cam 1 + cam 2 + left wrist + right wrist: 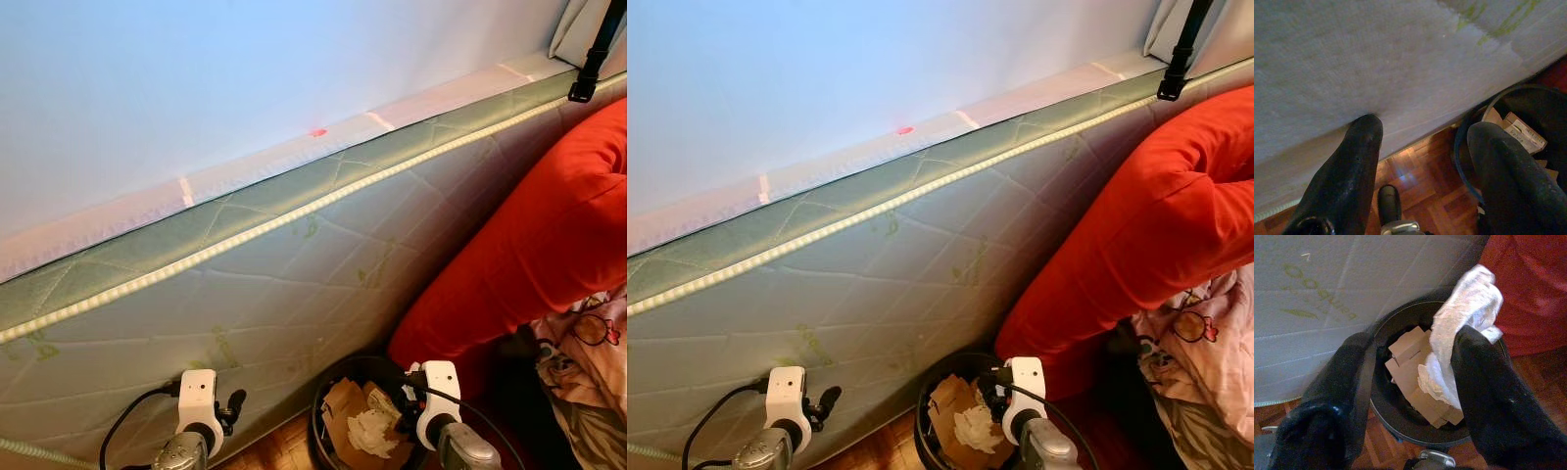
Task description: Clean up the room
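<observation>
A round black bin (326, 390) stands on the parquet floor between a mattress and a red cushion. It holds brown cardboard pieces (1409, 346) and crumpled white paper (370, 432). My right gripper (1415, 338) hovers directly over the bin with its fingers wide apart. The crumpled white paper (1462, 318) lies against the inner side of one finger, and the other finger does not touch it. My left gripper (1422, 127) is open and holds nothing. It sits low beside the mattress face, just left of the bin's rim (1463, 132).
A large green-quilted mattress (294, 264) leans on edge against the pale wall. A big red cushion (529, 245) presses against it on the right, with patterned pink fabric (588, 343) below. A black strap with a clip (586, 78) hangs at top right. Parquet floor (1420, 181) shows beneath.
</observation>
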Available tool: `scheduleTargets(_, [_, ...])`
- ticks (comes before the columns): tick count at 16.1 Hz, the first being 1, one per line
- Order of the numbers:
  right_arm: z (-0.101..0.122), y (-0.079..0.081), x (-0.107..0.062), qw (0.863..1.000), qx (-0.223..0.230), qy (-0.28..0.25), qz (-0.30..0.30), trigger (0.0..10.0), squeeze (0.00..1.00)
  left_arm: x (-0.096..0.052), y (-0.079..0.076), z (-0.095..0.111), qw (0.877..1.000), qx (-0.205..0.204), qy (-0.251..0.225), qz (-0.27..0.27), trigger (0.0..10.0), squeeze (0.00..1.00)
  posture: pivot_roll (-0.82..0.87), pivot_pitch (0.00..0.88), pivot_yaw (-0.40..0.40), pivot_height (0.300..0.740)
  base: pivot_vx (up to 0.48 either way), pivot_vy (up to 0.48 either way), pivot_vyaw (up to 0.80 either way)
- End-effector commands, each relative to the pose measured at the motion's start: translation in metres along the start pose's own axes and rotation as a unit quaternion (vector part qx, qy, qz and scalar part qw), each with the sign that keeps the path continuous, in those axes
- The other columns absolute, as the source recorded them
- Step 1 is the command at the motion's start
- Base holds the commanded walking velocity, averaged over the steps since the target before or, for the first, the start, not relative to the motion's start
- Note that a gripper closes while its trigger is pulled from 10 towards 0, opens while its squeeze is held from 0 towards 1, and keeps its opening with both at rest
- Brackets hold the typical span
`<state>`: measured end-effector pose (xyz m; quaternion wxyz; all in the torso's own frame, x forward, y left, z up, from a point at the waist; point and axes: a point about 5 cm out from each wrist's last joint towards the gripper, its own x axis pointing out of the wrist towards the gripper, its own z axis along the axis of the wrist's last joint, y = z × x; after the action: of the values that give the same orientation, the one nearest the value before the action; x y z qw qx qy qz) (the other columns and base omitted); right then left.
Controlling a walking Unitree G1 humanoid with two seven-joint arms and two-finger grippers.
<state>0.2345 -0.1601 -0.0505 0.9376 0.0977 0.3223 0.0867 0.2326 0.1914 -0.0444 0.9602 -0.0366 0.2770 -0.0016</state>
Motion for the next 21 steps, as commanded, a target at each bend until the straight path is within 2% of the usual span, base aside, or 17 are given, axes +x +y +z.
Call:
scheduleTargets(1, [-0.0083, -0.0041, -0.0040, 1.000, 0.007, 0.010, -0.006, 0.0, 0.00, -0.0023, 0.0017, -0.0075, 1.000, -0.005, 0.020, 0.005, 10.0, 0.00, 0.04, 0.140, -0.035, 0.740, 0.000, 0.000, 0.00])
scheduleTargets(21, [-0.0064, -0.0051, -0.0033, 1.000, 0.008, 0.012, -0.009, 0.0, 0.00, -0.0017, 0.0011, -0.0066, 1.000, -0.004, 0.019, 0.004, 10.0, 0.00, 0.04, 0.137, -0.034, 0.740, 0.000, 0.000, 0.00])
